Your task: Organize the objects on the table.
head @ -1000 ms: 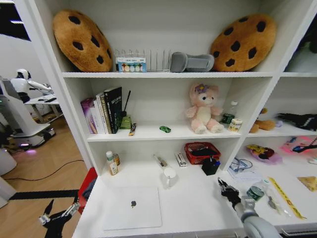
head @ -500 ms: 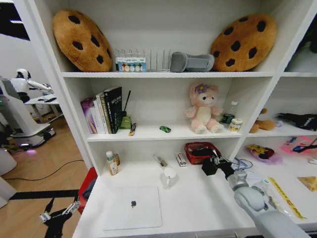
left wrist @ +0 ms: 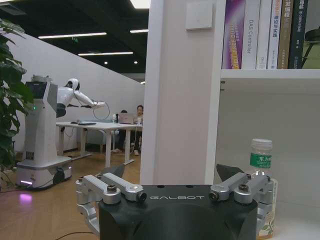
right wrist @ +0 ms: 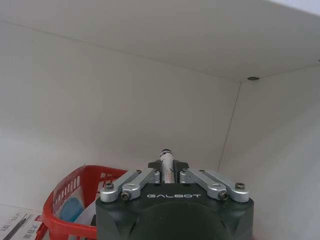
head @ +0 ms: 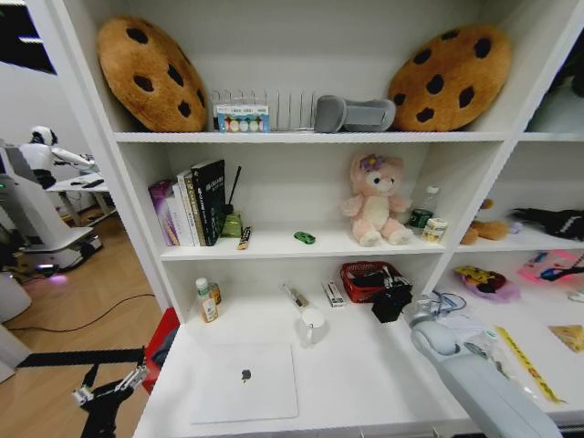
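The right gripper [head: 394,297] reaches over the back of the table [head: 365,374], just at the near edge of the red basket [head: 370,281]. Its fingers [right wrist: 181,165] are pinched on a slim pen [right wrist: 166,165], white with a dark tip, which stands up between them. In the right wrist view the basket [right wrist: 65,212] lies just beside and below the gripper [right wrist: 167,167], under the shelf.

The left gripper [head: 108,397] hangs low off the table's left front corner, above the floor. Its fingers [left wrist: 231,172] are spread wide with nothing between them, facing the shelf post and a green-labelled bottle [left wrist: 261,187].

A silver laptop [head: 245,381] lies shut on the table's front left. Behind it stand a white mug [head: 312,321] and, near it, a marker [head: 294,297] lying flat. A small box [head: 334,293] lies just left of the basket. The green car [head: 304,237] sits on the shelf above, left of a pink plush [head: 376,201] and well right of the books [head: 193,203].
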`<state>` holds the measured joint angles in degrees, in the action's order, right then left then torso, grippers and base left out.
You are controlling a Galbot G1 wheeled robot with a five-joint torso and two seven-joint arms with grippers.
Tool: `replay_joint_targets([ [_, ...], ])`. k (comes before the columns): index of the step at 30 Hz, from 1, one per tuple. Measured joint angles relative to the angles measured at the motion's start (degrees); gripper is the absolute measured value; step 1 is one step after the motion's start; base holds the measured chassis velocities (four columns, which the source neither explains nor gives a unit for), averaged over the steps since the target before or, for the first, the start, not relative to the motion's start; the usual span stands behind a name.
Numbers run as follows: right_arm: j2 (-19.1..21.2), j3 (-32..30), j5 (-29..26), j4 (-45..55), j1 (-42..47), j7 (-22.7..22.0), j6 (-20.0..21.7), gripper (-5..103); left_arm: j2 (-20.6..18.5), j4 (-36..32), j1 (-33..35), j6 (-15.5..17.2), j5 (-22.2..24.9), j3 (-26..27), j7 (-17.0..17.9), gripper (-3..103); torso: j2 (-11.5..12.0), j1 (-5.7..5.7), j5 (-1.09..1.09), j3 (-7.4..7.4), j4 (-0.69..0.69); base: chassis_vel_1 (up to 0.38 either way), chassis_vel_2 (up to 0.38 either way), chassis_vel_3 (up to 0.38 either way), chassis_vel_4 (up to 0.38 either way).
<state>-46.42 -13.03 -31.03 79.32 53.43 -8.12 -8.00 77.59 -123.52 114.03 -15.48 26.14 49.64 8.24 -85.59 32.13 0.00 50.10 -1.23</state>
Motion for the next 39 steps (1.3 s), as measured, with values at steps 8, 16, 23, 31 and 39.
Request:
replay_joint_targets([
  [8,-0.1,1.7,-0.1,-2.6,-2.4,0.7,-0.7,12,0.5,0.0,-0.3,0.2,-0.4,-0.2,0.2,100,0.0,-0.01,-0.01,0.0,-0.01,0.0,0.0,0.0,0.0],
  [16,-0.1,2.3,-0.3,-3.9,-3.5,1.4,-1.2,9,0.7,0.1,-0.5,0.4,-0.6,-0.4,0.4,100,0.0,-0.01,0.0,0.0,-0.01,0.0,0.0,0.0,0.0],
  [23,0.4,1.2,-0.4,-2.5,-2.2,1.5,-0.9,30,0.6,0.0,-0.6,0.5,-0.4,-0.3,0.5,100,0.0,-0.01,-0.01,0.0,0.0,0.0,0.0,0.0,0.0],
  [31,0.9,-0.3,-0.4,-1.1,-0.4,1.5,-0.7,63,0.6,0.0,-0.7,0.5,-0.4,-0.4,0.5,100,0.0,-0.01,0.0,0.0,0.0,0.0,0.0,0.0,0.0],
  [39,1.4,-2.1,-0.2,1.0,1.3,1.5,-0.6,85,0.3,0.0,-0.6,0.5,-0.2,-0.3,0.5,100,0.0,-0.01,0.0,0.0,0.0,0.0,0.0,0.0,0.0],
])
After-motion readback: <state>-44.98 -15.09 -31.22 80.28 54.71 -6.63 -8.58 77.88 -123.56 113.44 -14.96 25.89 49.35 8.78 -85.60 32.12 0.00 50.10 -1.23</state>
